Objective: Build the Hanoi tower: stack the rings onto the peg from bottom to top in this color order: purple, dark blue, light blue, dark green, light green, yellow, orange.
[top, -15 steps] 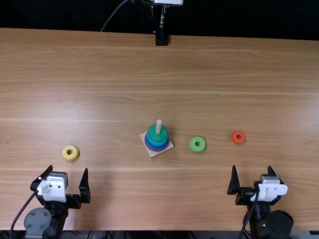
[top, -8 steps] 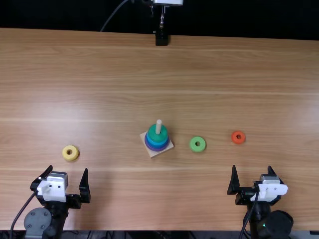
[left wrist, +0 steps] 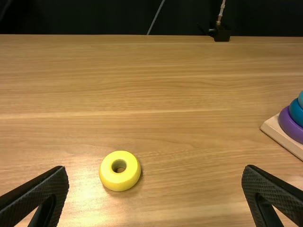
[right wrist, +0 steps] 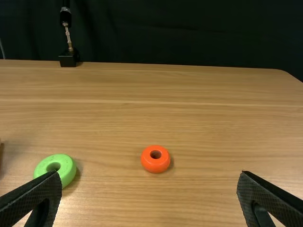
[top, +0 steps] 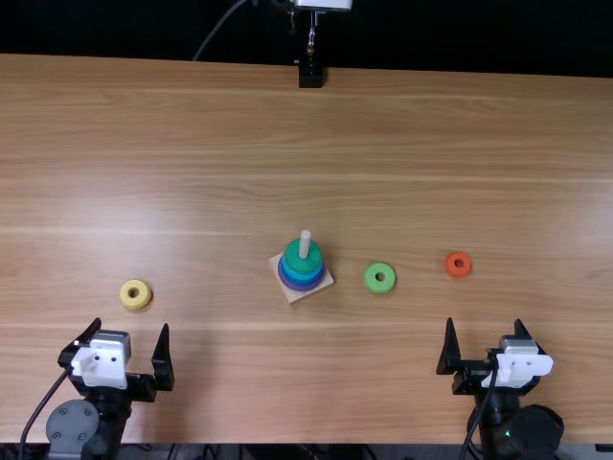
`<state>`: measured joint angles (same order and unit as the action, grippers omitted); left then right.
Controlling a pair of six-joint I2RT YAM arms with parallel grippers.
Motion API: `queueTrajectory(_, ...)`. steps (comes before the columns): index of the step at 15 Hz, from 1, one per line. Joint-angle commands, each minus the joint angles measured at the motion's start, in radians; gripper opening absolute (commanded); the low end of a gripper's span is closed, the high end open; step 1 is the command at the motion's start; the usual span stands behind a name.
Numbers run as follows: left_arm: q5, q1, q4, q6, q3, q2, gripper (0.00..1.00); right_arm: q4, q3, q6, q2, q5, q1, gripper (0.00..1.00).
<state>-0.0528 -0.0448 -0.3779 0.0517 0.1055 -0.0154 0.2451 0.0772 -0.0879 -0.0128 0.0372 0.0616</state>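
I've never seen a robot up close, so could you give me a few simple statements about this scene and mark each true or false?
1. The yellow ring lies on the table, off the peg. True.
2. The orange ring is already on the peg. False: the orange ring lies on the table, to the right of the light green ring.
3. The topmost ring on the peg is the dark green ring. True.
4. The left gripper is holding the yellow ring. False: the left gripper is open and holds nothing.
5. The right gripper is open. True.
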Motion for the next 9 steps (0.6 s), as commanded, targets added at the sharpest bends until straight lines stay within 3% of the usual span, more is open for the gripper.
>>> queueTrajectory(1,-0.001,0.01,-0.081,-0.017,-0.105,0.015,1.0,0.054,-0.051,0.005,0.013,0.009,0.01,1.0)
queueTrajectory(6,-0.001,0.01,-0.081,-0.017,-0.105,0.015,1.0,-0.007,0.211,0.012,0.013,0.003,-0.008,1.0)
queueTrajectory(9,-0.001,0.01,-0.081,-0.017,-0.105,0.015,1.0,0.006,0.395,0.011,-0.207,0.001,-0.085,1.0)
